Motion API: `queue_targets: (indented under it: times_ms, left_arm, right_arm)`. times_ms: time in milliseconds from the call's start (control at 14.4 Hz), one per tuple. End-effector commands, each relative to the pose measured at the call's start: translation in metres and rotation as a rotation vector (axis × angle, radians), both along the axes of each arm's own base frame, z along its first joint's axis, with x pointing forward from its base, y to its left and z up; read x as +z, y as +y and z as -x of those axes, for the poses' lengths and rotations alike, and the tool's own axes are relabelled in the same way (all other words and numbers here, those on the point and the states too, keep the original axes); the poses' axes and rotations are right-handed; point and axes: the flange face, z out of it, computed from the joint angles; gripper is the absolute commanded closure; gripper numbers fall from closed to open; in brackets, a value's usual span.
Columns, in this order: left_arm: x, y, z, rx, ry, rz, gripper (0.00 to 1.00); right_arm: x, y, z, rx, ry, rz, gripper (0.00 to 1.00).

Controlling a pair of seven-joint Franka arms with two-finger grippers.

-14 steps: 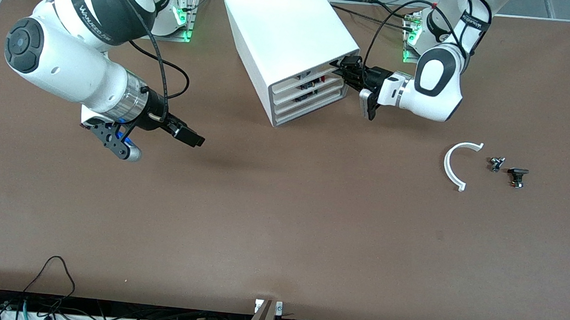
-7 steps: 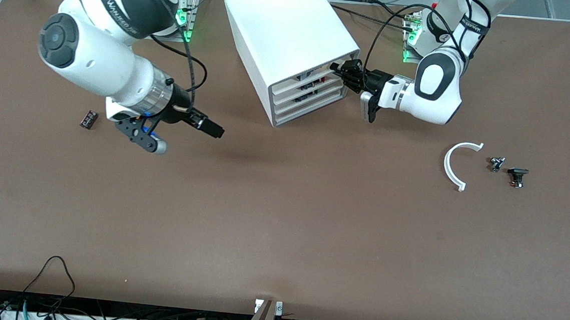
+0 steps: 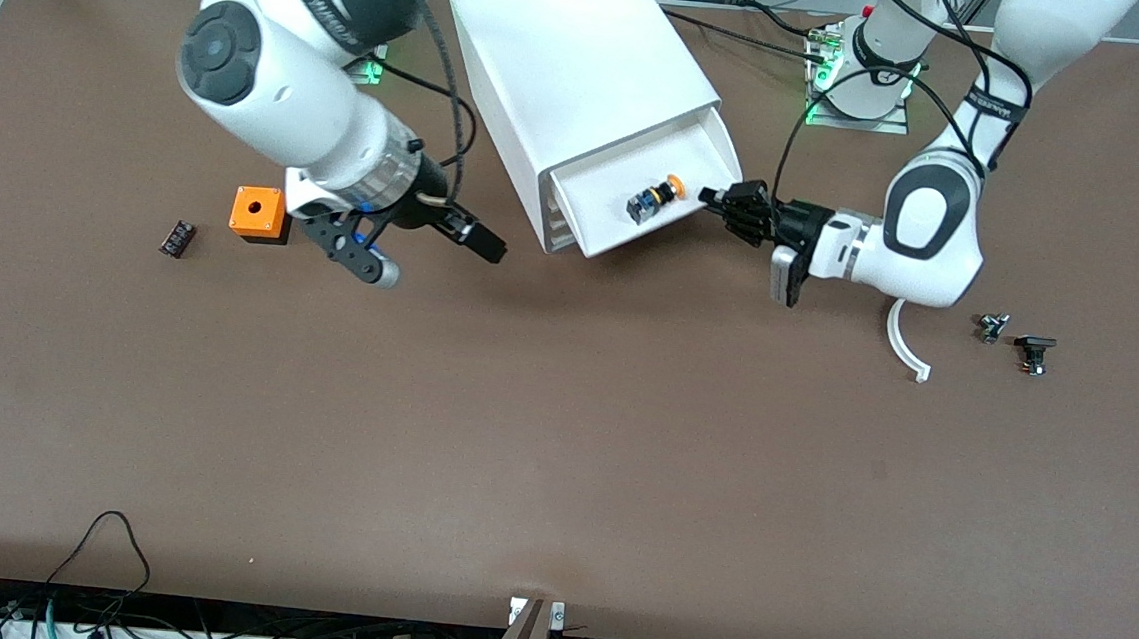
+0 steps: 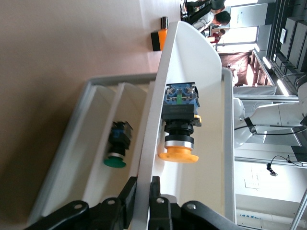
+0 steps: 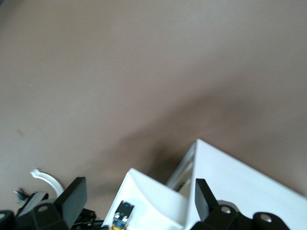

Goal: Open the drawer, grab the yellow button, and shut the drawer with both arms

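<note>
The white cabinet (image 3: 568,49) has its top drawer (image 3: 601,227) pulled out. The button (image 3: 654,201), an orange-yellow cap on a dark body, lies on its side in the drawer. It also shows in the left wrist view (image 4: 179,125) and the right wrist view (image 5: 122,214). My left gripper (image 3: 716,199) is shut on the drawer's front wall (image 4: 145,184). My right gripper (image 3: 487,246) is open and empty, in the air beside the cabinet toward the right arm's end. In the right wrist view its fingers (image 5: 73,200) stand wide apart.
An orange box with a hole (image 3: 256,212) and a small flat black part (image 3: 177,238) lie toward the right arm's end. A white curved piece (image 3: 904,345) and two small dark parts (image 3: 992,327) lie toward the left arm's end. A green-capped button (image 4: 117,146) sits in a lower drawer.
My left gripper has pulled the top drawer out, uncovering the button. My right arm has swung toward the cabinet, uncovering the orange box.
</note>
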Motion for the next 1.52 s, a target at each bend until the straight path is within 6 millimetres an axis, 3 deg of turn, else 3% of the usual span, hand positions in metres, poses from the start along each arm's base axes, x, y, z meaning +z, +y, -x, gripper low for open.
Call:
queue_targets:
  times_ms: [0,69,139,347,485,624,1109,1386,1455]
  left_arm:
    - [-0.011,0.005,-0.018,0.002,0.018,-0.025,0.79]
    - [-0.009,0.005,-0.019,0.004,0.02,-0.029,0.15]
    - [-0.005,0.005,-0.019,0.001,0.014,-0.029,0.0]
    - [0.007,0.008,-0.022,0.006,0.007,-0.047,0.0]
    - [0.028,0.008,-0.031,-0.035,0.04,-0.092,0.0]
    - [0.06,0.02,-0.049,-0.083,0.091,-0.174,0.0]
    - [0.195,0.065,-0.09,-0.201,0.179,-0.66,0.0]
    - [0.251,0.079,-0.101,-0.125,0.145,-0.881,0.0]
    - [0.263,0.083,-0.104,-0.101,0.109,-0.968,0.0]
  right_arm:
    - [-0.004,0.041,0.013,-0.071,0.022,-0.007,0.0]
    - [-0.005,0.054,0.016,-0.098,0.026,0.008,0.0]
    - [-0.007,0.069,0.019,-0.13,0.025,0.024,0.0]
    - [-0.017,0.122,0.034,-0.221,0.036,0.065,0.0]
    - [-0.031,0.15,0.048,-0.256,0.04,0.095,0.0]
    - [-0.046,0.172,0.064,-0.273,0.047,0.116,0.0]
    - [-0.09,0.223,0.11,-0.258,0.007,0.203,0.0]
    - [-0.114,0.242,0.128,-0.238,-0.029,0.242,0.01]
    - [-0.115,0.242,0.128,-0.238,-0.03,0.243,0.09]
